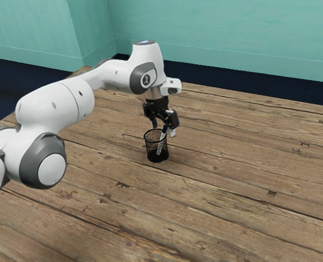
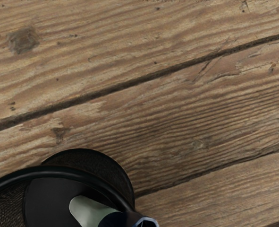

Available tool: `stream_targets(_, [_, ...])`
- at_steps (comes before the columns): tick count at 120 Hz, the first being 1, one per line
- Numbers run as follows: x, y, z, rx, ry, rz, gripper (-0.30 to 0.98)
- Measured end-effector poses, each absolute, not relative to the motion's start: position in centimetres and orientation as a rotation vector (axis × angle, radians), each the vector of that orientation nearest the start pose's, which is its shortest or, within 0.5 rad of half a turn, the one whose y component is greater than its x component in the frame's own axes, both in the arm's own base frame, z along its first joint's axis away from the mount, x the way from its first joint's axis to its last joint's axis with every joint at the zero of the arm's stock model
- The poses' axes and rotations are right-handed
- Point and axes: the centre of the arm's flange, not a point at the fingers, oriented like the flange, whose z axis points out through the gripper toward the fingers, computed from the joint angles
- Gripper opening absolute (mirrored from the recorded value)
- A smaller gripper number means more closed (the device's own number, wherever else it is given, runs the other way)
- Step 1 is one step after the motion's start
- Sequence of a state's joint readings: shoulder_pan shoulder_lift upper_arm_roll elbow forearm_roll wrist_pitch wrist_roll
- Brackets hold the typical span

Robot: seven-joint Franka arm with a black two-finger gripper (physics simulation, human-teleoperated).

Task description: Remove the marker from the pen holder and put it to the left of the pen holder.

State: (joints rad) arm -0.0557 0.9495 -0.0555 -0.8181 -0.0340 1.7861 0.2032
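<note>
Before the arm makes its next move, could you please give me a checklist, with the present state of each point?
1. Marker inside the pen holder, ready to be taken: ok, it leans against the rim with its dark end up.
2. Pen holder standing upright: ok.
3. Hand close above the holder: ok, it is at the marker's upper end.
4. Hand open before grasping: ok, the fingers stand apart.
5. Marker well centred between the fingers: cannot tell.
6. Marker gripped, so that lifting can begin: not ok.
</note>
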Motion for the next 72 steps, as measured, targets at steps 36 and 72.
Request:
stream_targets(36, [78.8, -6.8, 34.6, -3.194, 0.465, -0.065, 0.19])
stream_targets(72, [78.5, -5.9, 38.2, -3.142, 0.470, -0.111, -0.07])
